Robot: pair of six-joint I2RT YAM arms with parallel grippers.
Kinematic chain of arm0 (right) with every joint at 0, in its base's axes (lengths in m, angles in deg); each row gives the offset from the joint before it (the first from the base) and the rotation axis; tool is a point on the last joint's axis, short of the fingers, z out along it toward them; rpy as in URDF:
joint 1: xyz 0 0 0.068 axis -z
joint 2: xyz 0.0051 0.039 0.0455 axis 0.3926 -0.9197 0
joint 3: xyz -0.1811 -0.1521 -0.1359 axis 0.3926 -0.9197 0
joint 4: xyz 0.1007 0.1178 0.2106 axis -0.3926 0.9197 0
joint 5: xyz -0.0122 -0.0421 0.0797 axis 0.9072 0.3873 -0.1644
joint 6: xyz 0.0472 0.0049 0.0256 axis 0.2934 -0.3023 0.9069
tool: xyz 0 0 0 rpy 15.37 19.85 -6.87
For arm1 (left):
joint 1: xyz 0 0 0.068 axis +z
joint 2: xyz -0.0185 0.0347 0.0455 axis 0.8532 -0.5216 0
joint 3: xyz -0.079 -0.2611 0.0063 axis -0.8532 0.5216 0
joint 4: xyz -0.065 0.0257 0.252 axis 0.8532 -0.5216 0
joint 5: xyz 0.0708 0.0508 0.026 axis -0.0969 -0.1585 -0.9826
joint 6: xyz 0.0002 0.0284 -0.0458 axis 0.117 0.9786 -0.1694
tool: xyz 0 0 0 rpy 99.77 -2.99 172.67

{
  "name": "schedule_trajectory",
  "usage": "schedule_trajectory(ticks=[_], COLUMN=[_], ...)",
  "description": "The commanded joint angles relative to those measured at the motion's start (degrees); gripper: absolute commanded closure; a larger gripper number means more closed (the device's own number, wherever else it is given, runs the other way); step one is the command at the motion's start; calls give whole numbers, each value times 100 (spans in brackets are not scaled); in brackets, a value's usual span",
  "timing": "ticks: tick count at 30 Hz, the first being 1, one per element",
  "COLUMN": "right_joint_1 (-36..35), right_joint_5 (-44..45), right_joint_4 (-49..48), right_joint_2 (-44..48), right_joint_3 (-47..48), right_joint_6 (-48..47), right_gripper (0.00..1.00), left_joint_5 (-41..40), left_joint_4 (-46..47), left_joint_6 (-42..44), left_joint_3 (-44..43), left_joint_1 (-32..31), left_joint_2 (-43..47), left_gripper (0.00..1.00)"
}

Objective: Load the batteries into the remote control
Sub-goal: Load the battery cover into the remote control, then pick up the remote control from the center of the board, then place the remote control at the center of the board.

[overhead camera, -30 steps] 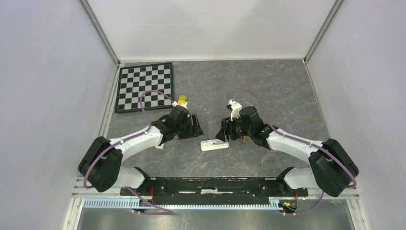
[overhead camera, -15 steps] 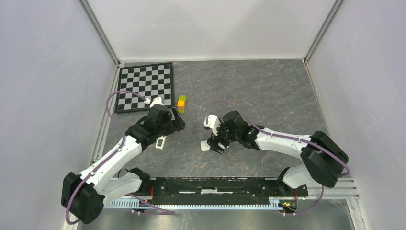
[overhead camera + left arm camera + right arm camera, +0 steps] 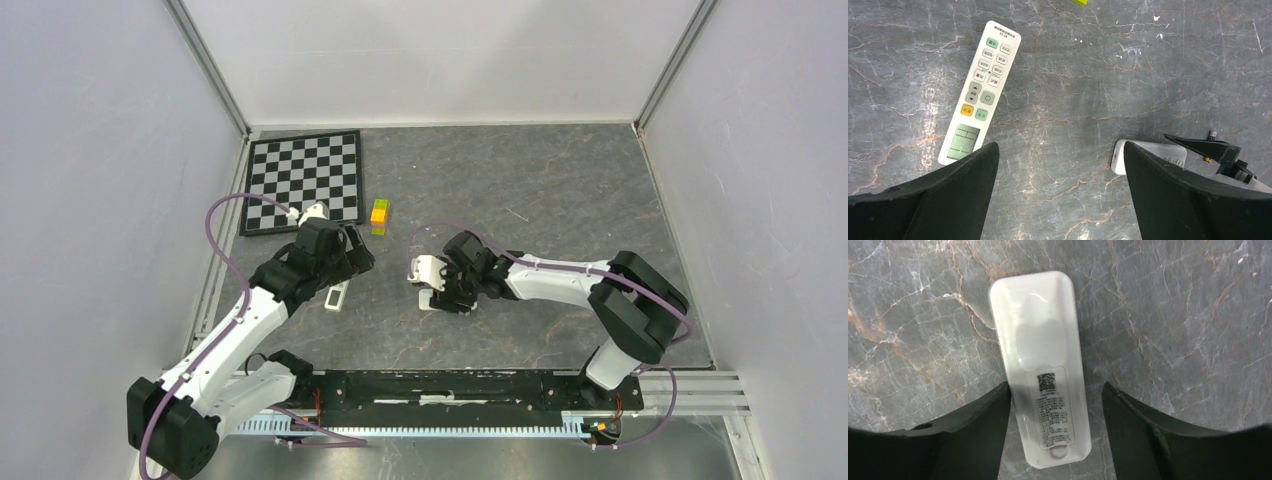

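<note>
- Right claw (image 3: 1055,392) is open, its fingers straddling the label end of the face-down remote (image 3: 1035,330) on the tabletop (image 3: 1178,315).
- Left claw (image 3: 1060,147) is open; the face-up remote (image 3: 980,92) lies just beside one fingertip.

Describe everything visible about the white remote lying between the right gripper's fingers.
The white remote is a slim, glossy plastic bar with rounded corners, lying flat on the grey marbled table, back side up. Its far half has a shallow dip; below sits a label with a square code and fine print, then a small ring mark near the end. The back looks closed. The open right gripper straddles it; contact is unclear.
</note>
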Motion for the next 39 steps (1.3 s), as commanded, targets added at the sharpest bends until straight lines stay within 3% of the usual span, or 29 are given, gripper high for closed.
schedule_trajectory(ticks=[1, 4, 9, 15, 26, 33, 39], right_joint_1=[-3, 61, 331, 607, 2183, 3578, 4121], right_joint_5=[185, 384, 761, 1640, 3882, 3381, 3018], right_joint_4=[242, 453, -203, -985, -708, -683, -633], right_joint_2=[-345, -591, -354, 444, 965, 843, 447], right_joint_3=[410, 716, 672, 424, 13, -516, -502], right_joint_6=[-261, 59, 1071, 2097, 3588, 4031, 4243], right_gripper=[36, 60, 74, 74, 72, 71, 68], left_joint_5=[59, 90, 72, -22, -234, -226, -145], left_joint_4=[-12, -29, -48, -71, -188, -180, -188], left_joint_6=[-57, -54, -72, -39, 7, 14, 60], left_joint_3=[-208, -189, -179, -192, -283, -287, -302], left_joint_1=[64, 87, 118, 147, 216, 259, 400], left_joint_2=[68, 76, 102, 56, -429, -753, -988], left_gripper=[0, 0, 0, 0, 0, 0, 0])
